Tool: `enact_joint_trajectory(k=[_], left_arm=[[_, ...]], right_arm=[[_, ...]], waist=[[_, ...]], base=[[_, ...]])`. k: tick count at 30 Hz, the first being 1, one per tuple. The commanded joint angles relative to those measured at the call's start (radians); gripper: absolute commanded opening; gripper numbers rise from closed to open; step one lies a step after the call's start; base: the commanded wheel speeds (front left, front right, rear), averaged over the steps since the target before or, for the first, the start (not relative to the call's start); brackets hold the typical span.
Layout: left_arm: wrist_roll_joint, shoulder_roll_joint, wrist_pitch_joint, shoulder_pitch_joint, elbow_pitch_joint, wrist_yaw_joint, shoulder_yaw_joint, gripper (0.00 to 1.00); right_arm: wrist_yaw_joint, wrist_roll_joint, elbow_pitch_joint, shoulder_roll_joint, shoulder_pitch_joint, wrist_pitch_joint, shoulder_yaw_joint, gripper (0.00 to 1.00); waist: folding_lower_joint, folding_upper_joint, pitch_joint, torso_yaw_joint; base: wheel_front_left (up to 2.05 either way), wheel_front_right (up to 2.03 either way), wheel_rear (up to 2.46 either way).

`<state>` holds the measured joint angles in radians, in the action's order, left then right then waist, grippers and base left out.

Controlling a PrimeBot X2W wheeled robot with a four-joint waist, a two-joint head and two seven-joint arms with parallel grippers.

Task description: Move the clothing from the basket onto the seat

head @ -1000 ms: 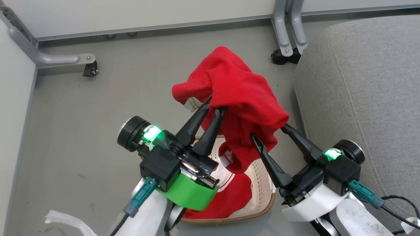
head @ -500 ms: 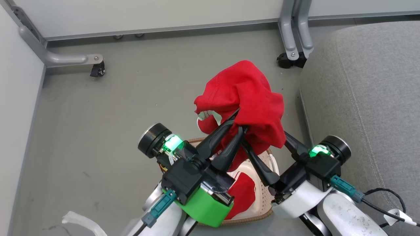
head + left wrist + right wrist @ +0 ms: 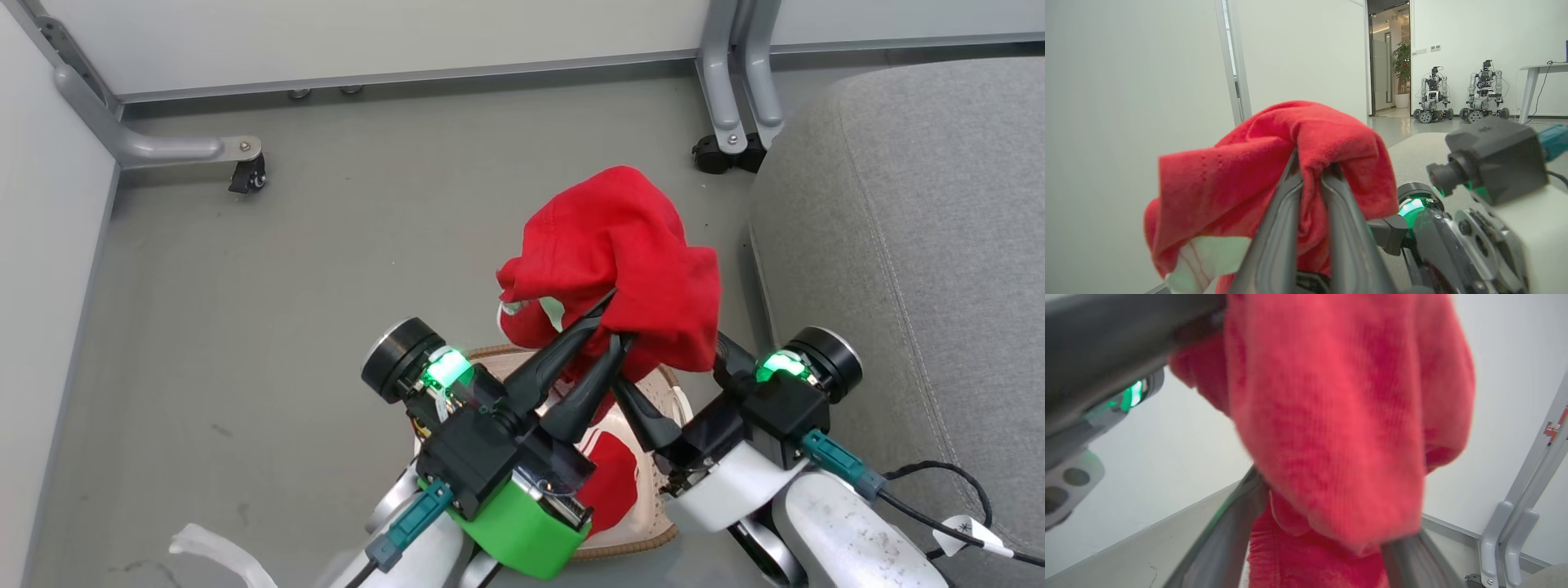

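A red and white garment of the clothing (image 3: 620, 253) hangs bunched above the basket (image 3: 657, 482), and my left gripper (image 3: 618, 327) is shut on a fold of it. The left wrist view shows those fingers (image 3: 1282, 228) pinching the red cloth (image 3: 1274, 163). My right gripper (image 3: 665, 357) is just to the right, open, with the cloth draped between its spread fingers (image 3: 1224, 539). The red cloth (image 3: 1339, 428) is close up in the right wrist view. A second red garment (image 3: 608, 482) lies in the basket under my arms. The grey seat (image 3: 898, 245) is at the right.
Grey metal frame legs on casters stand on the floor at the back left (image 3: 245, 167) and beside the seat's corner (image 3: 727, 147). White panels wall the left and back. A white strip (image 3: 208, 547) hangs by my left arm. Two other robots (image 3: 1457, 94) stand far off.
The two grippers have come closer together, and the garment between them has bunched up and shifted right toward the seat. The head view has also shifted slightly.
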<state>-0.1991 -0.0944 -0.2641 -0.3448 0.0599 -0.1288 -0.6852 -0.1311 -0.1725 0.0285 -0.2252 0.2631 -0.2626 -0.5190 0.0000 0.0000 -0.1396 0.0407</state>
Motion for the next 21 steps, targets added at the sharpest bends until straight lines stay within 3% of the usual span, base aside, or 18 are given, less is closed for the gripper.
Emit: enact_joint_trajectory(k=[1, 7, 9, 21], left_arm=[[-0.01, -0.006, -0.001, -0.02, -0.001, -0.003, -0.005, 0.0], [-0.019, -0.009, -0.001, -0.022, -0.008, -0.003, -0.015, 0.0], [-0.023, -0.008, -0.001, -0.019, -0.01, -0.003, -0.013, 0.0], [-0.024, -0.01, -0.001, -0.003, -0.021, -0.003, 0.017, 0.0]], right_arm=[[0.001, 0.007, 0.007, 0.008, 0.016, -0.003, 0.0, 1.0], [0.001, 0.01, 0.036, 0.026, 0.021, -0.003, 0.001, 1.0], [0.001, 0.006, 0.048, 0.03, 0.022, -0.003, -0.001, 0.0], [0.001, -0.014, 0.039, 0.04, 0.002, -0.003, 0.032, 0.0]], waist=[[0.0, 0.0, 0.002, 0.001], [0.0, 0.0, 0.009, 0.006], [0.0, 0.0, 0.011, 0.008], [0.0, 0.0, 0.01, 0.008]], base=[[0.0, 0.0, 0.0], [0.0, 0.0, 0.0], [0.0, 0.0, 0.0], [0.0, 0.0, 0.0]])
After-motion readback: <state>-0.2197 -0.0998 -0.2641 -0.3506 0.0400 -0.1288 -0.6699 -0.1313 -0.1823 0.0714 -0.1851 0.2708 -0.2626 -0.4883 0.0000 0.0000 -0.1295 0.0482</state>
